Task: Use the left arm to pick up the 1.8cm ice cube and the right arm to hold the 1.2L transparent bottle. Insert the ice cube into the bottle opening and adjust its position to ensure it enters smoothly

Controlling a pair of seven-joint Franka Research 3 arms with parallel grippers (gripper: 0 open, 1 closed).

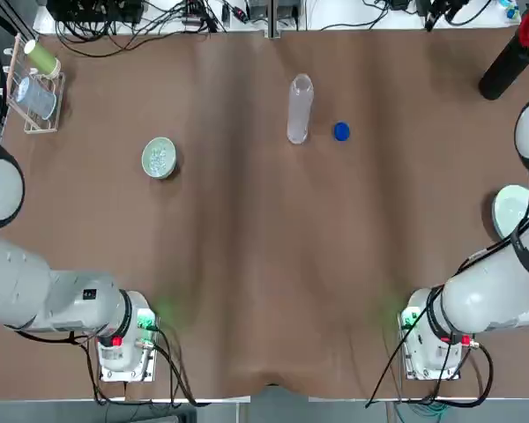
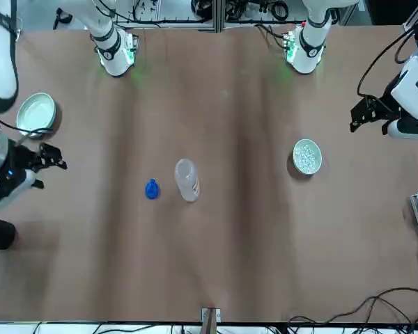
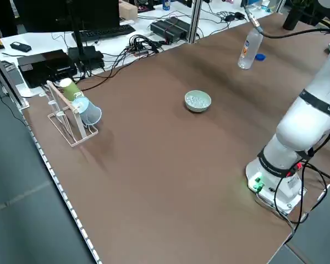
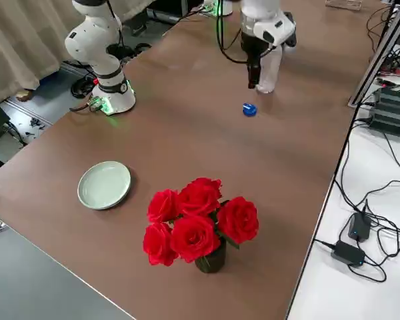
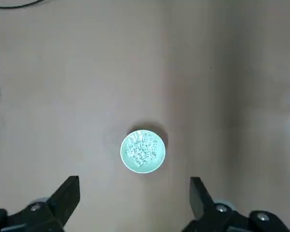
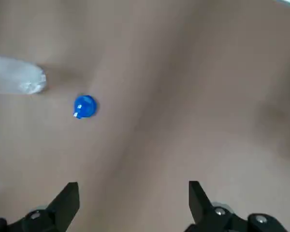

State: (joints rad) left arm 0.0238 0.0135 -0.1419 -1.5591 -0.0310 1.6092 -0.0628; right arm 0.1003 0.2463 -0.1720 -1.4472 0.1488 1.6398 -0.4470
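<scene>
The bottle [image 1: 300, 107] is clear plastic and stands uncapped at the far middle of the table; the front view [image 2: 187, 179] shows it too. Its blue cap [image 1: 341, 131] lies just beside it. Several tiny whitish ice cubes [image 5: 142, 149] fill a small pale-green bowl [image 1: 159, 159] on the left half. My left gripper [image 5: 134, 182] hangs open high above that bowl, holding nothing. Over the table's right side, my right gripper [image 6: 133, 185] is open and empty, well above the cap [image 6: 84, 106] and bottle [image 6: 17, 79].
A cup rack [image 1: 33, 84] stands at the far left corner. An empty pale plate [image 1: 514, 210] lies at the right edge. A black vase of red roses [image 4: 200, 223] stands at the far right corner. Cables run along the table's back edge.
</scene>
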